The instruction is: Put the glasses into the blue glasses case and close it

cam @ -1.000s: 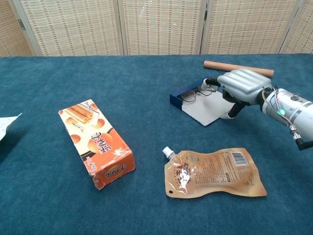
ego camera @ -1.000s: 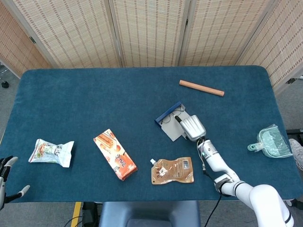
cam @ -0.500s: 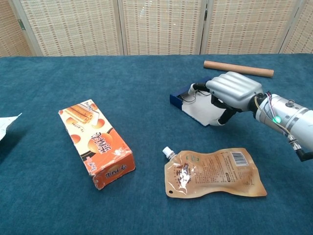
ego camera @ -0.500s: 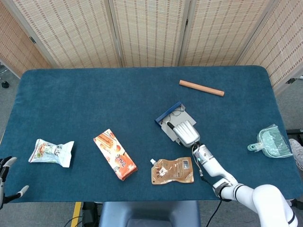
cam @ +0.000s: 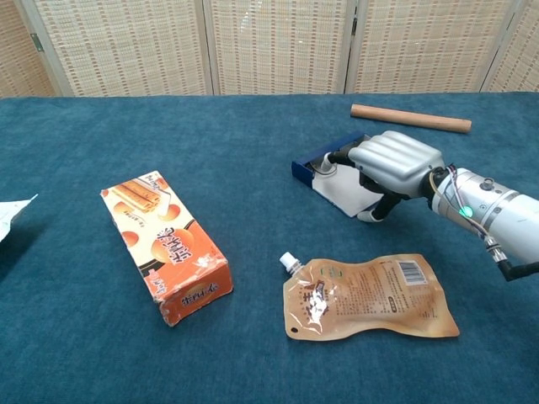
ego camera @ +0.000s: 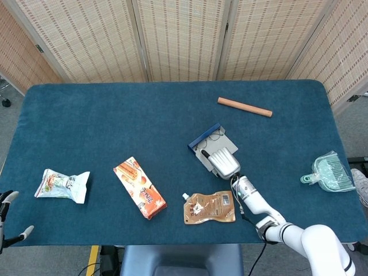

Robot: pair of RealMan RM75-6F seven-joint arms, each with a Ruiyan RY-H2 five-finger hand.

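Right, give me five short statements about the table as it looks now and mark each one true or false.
1. The robot's right hand lies over the open blue glasses case. True.
2. The wooden rolling-pin-like rod lies inside the case. False: it lies apart on the blue tablecloth, farther from the robot than the case.
3. The brown spouted refill pouch lies flat, nearer the robot than the case. True.
4. The orange snack box is stacked on the pouch. False: it lies apart, to its left.
5. The left hand holds the white snack packet. False: it is at the table's near edge, holding nothing.
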